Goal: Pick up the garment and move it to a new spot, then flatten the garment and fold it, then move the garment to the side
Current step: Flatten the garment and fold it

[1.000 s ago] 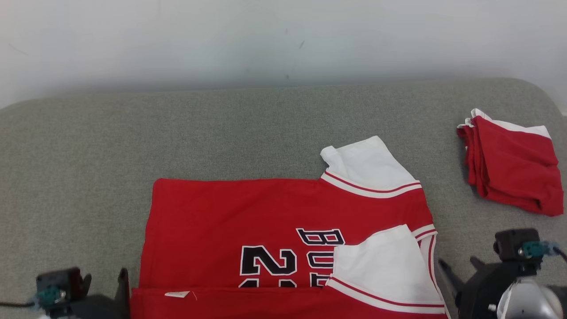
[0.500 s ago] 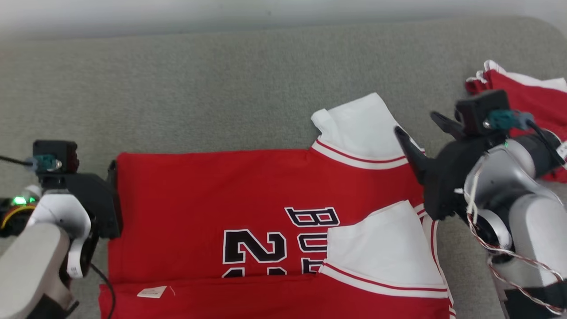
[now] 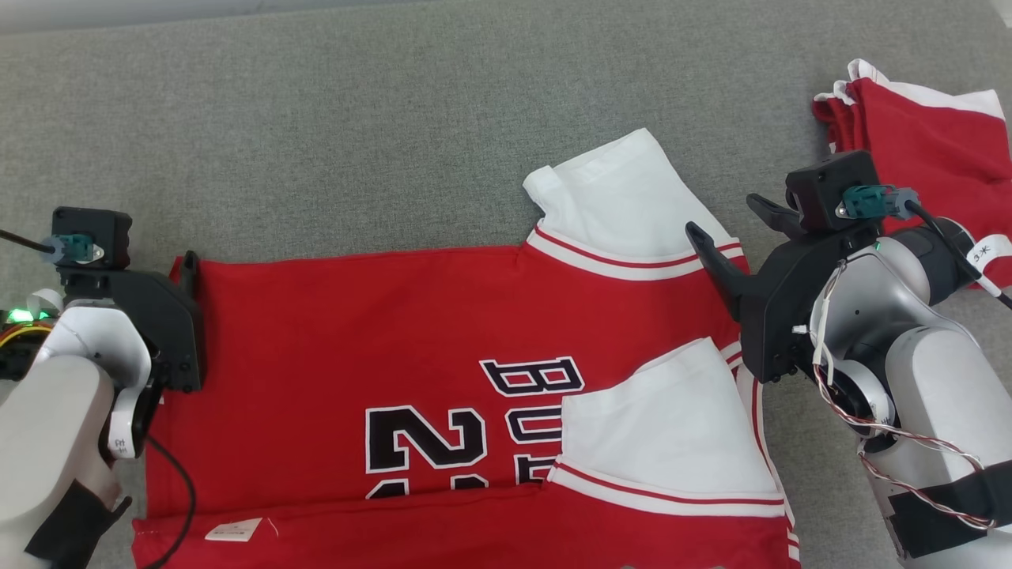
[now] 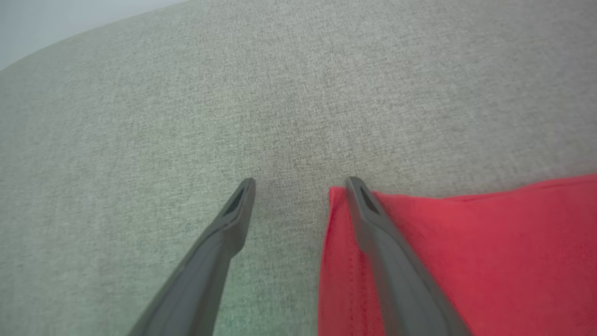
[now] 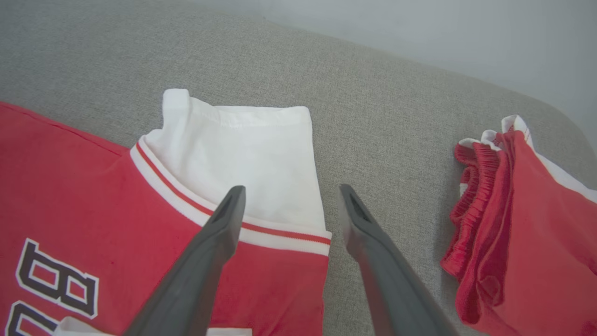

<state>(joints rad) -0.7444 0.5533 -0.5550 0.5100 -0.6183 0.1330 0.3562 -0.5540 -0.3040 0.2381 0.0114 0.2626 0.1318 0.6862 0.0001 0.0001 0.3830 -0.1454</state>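
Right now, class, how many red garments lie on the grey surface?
2. A red jersey lies spread in the middle; a folded red bundle sits at the far right. The bundle's folds may hide another piece.

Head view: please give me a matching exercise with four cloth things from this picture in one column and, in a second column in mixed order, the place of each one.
Column 1
1. red jersey
2. folded red pile
3. white label
4. far white sleeve

Column 2
a. at the upper right, apart from the jersey
b. in the middle, showing black letters
c. at the lower left, on the folded-over strip of the jersey
d. sticking out past the jersey's far edge onto the grey surface

Pairs: 1-b, 2-a, 3-c, 4-d
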